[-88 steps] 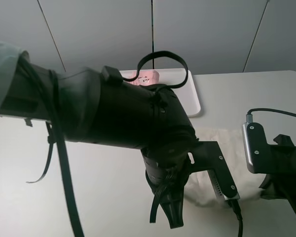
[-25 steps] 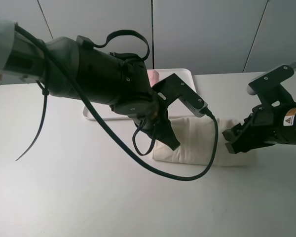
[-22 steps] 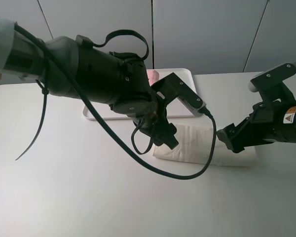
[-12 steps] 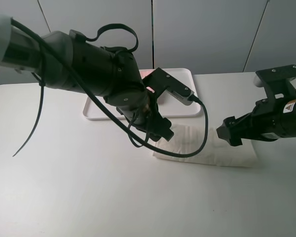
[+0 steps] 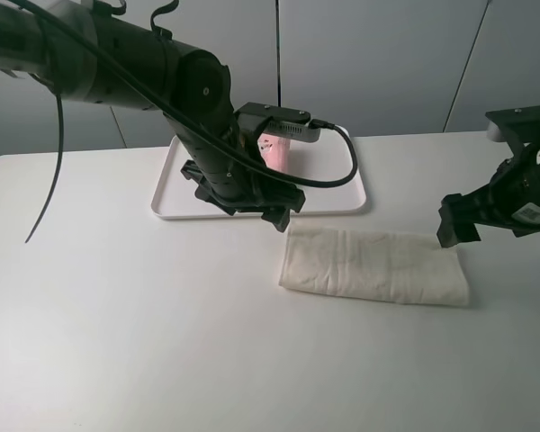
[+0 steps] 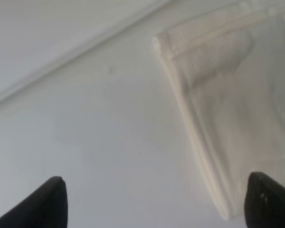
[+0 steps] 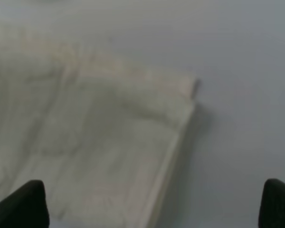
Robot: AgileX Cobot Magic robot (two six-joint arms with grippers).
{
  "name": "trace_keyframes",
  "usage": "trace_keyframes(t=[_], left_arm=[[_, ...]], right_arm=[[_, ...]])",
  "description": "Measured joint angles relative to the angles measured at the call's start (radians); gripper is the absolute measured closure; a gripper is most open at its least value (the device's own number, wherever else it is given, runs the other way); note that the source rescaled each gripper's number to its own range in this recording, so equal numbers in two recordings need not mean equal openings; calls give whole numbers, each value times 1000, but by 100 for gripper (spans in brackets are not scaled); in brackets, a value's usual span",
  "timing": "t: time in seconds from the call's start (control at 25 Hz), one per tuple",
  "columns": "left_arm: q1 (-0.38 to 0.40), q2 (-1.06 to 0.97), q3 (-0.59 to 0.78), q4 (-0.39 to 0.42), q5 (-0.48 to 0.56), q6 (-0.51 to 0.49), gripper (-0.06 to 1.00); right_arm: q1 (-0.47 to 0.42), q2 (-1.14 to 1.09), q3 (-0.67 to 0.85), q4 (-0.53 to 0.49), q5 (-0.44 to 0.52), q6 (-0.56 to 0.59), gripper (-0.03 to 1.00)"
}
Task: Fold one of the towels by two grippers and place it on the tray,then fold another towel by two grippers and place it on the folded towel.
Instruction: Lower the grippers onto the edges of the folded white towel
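Note:
A cream towel (image 5: pixel 373 265) lies folded in a long strip on the white table, in front of the white tray (image 5: pixel 346 200). A pink towel (image 5: pixel 274 148) lies on the tray, partly hidden by the left arm. My left gripper (image 5: pixel 275 218) is open and empty, just above the strip's left end by the tray's front edge. My right gripper (image 5: pixel 450 236) is open and empty at the strip's right end. The left wrist view shows the towel's corner (image 6: pixel 228 104) between the spread fingertips (image 6: pixel 54 202). The right wrist view shows the other corner (image 7: pixel 85 142).
The left arm and its black cable (image 5: pixel 342 162) hang over the tray's middle. The tray's rim (image 6: pixel 61 61) shows in the left wrist view. Bare white table (image 5: pixel 117 315) lies left of and in front of the towel.
Both grippers have let go of the cream towel and drawn back, the left toward the tray, the right upward. The towel now lies folded flat on the table.

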Motion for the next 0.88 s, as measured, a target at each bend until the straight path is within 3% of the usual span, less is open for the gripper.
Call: trace_keyframes(t=[0.32, 0.52, 0.88], left_arm=[[0, 168, -210, 0, 202, -12, -2], [0, 227, -298, 0, 242, -62, -2], [0, 290, -310, -9, 289, -165, -2]], right_arm=[[-4, 81, -14, 18, 32, 33, 2], [-4, 85, -16, 20, 32, 33, 2], [-4, 85, -34, 22, 14, 14, 2]])
